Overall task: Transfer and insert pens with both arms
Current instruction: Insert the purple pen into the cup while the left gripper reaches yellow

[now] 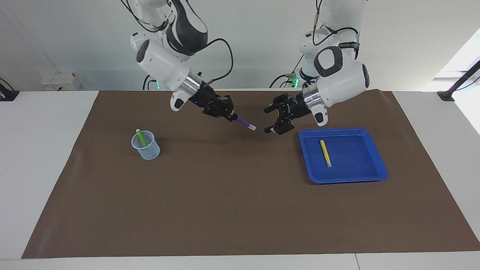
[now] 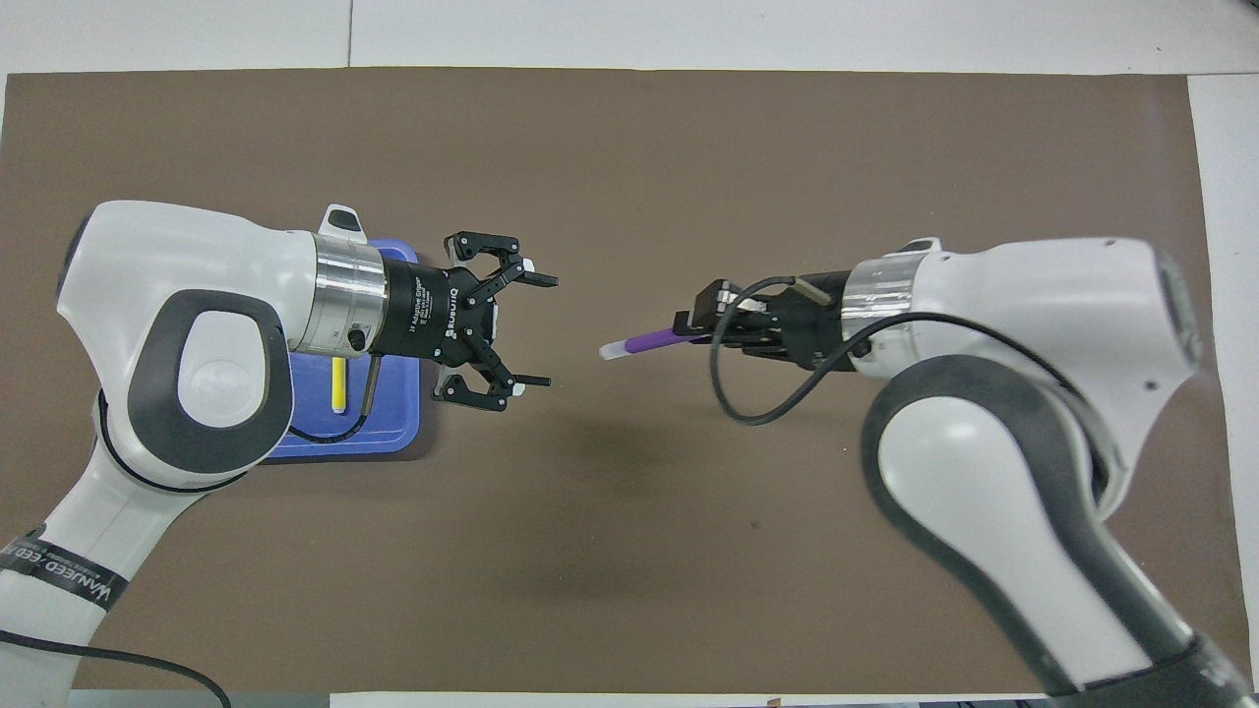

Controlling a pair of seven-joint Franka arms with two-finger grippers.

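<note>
Left gripper (image 1: 270,120): jaws spread wide, nothing held.
Right gripper (image 1: 233,116): purple pen (image 1: 245,124) is gripped, over the mat (image 1: 240,210).

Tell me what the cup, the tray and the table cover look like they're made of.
Cup: clear, probably thin plastic; the green pen shows through its wall.
Tray: blue, likely moulded plastic, smooth with a faint sheen and rounded rim.
Table cover: matte brown sheet, paper or thin mat; I cannot tell which.

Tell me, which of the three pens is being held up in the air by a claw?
The purple pen, gripped by the right claw above the brown mat. The green pen stands in the cup; the yellow pen lies in the blue tray.
</note>
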